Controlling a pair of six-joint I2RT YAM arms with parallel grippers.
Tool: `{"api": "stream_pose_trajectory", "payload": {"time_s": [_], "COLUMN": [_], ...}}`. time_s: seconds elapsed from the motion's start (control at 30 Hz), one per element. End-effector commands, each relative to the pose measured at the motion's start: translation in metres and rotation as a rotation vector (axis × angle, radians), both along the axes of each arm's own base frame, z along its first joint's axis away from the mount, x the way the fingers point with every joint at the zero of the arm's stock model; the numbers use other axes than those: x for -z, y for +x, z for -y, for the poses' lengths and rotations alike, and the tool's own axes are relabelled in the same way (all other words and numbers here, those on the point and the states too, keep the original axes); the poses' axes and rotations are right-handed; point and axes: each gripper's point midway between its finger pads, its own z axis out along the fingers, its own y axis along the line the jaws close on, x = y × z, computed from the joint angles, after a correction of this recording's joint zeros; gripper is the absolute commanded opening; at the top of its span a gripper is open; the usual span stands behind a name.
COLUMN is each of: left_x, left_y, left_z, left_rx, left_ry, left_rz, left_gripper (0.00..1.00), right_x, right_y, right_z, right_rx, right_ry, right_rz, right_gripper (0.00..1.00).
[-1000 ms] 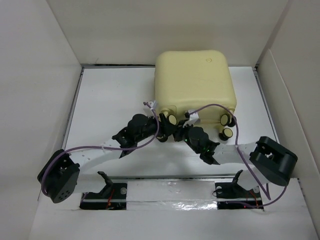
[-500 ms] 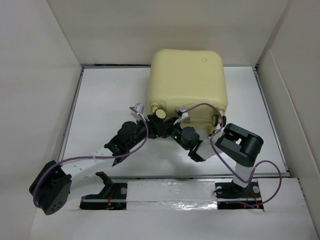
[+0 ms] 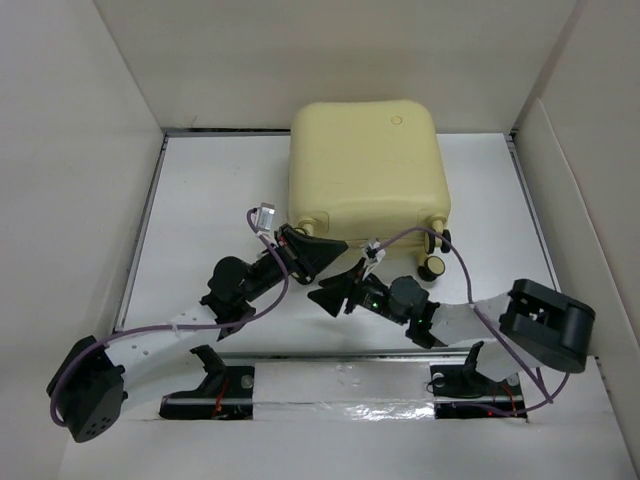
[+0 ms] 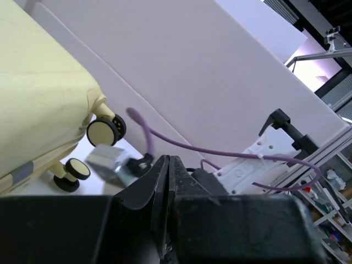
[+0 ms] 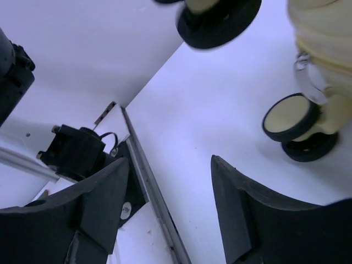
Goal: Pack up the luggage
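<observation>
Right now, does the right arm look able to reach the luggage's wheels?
Probably yes. The right gripper hangs open just in front of the luggage, with only bare table between it and the nearest wheel; nothing blocks the way.

The right gripper [image 5: 170, 165] has its two black fingers [image 5: 99, 198] spread wide over the white table [image 5: 220, 99], with nothing between them. At upper right sits the pale yellow luggage [image 5: 324, 33], one yellow-and-black wheel [image 5: 289, 124] resting on the table just beyond the right-hand finger and another wheel [image 5: 220, 19], blurred, at the top edge. To the left, a metal strip [image 5: 148, 181] runs along the table's border, beside a black bracket [image 5: 77, 151] with cables.
</observation>
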Motion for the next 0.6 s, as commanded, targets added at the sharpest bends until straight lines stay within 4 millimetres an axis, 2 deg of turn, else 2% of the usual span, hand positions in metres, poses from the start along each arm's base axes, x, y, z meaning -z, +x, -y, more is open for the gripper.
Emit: {"api": "stream_pose_trajectory", "payload": {"time_s": [0.0, 0.03, 0.07, 0.1, 0.13, 0.17, 0.2, 0.23, 0.27, 0.3, 0.33, 0.37, 0.4, 0.43, 0.47, 0.57], "left_x": [-0.019, -0.016, -0.011, -0.011, -0.012, 0.000, -0.004, -0.003, 0.003, 0.007, 0.013, 0.027, 0.038, 0.048, 0.059, 0.093], "left_y": [-0.005, -0.003, 0.002, 0.004, 0.005, 0.017, 0.024, 0.029, 0.039, 0.044, 0.052, 0.056, 0.062, 0.064, 0.062, 0.061], "left_z": [-0.009, -0.010, -0.013, -0.014, -0.016, -0.025, -0.033, -0.042, -0.063, -0.076, -0.090, -0.111, -0.125, -0.133, -0.138, -0.133], "left_rx": [0.022, 0.020, 0.009, 0.001, -0.011, -0.095, -0.162, -0.222, -0.341, -0.413, -0.492, -0.591, -0.651, -0.685, -0.694, -0.639], "left_ry": [-0.057, -0.046, -0.022, -0.009, 0.011, 0.071, 0.103, 0.119, 0.142, 0.158, 0.173, 0.207, 0.232, 0.243, 0.273, 0.359], "left_rz": [0.063, 0.057, 0.046, 0.052, 0.063, 0.008, 0.024, 0.009, -0.036, -0.067, -0.105, -0.160, -0.193, -0.225, -0.244, -0.290], "left_gripper": [0.00, 0.00, 0.00, 0.00, 0.07, 0.19, 0.25, 0.31, 0.38, 0.39, 0.36, 0.26, 0.22, 0.17, 0.07, 0.00], "right_x": [0.008, 0.009, 0.020, 0.005, 0.003, 0.005, 0.001, -0.011, -0.012, -0.017, -0.024, -0.026, -0.028, -0.031, -0.034, -0.040], "right_y": [0.004, 0.005, 0.005, 0.007, 0.010, 0.011, 0.013, 0.016, 0.017, 0.019, 0.019, 0.020, 0.020, 0.020, 0.020, 0.026], "right_z": [0.023, 0.027, 0.033, 0.035, 0.038, 0.041, 0.042, 0.042, 0.044, 0.045, 0.047, 0.047, 0.048, 0.048, 0.048, 0.053], "right_rx": [0.091, 0.118, 0.130, 0.143, 0.162, 0.171, 0.183, 0.200, 0.207, 0.217, 0.222, 0.224, 0.224, 0.223, 0.222, 0.249], "right_ry": [-0.107, -0.132, -0.202, -0.186, -0.201, -0.237, -0.236, -0.216, -0.229, -0.226, -0.216, -0.230, -0.233, -0.235, -0.246, -0.250], "right_rz": [0.013, 0.013, 0.007, 0.026, 0.031, 0.035, 0.035, 0.046, 0.052, 0.063, 0.070, 0.079, 0.084, 0.088, 0.097, 0.107], "right_gripper": [0.69, 0.70, 0.71, 0.71, 0.71, 0.71, 0.71, 0.71, 0.65, 0.61, 0.54, 0.31, 0.23, 0.20, 0.18, 0.17]}}
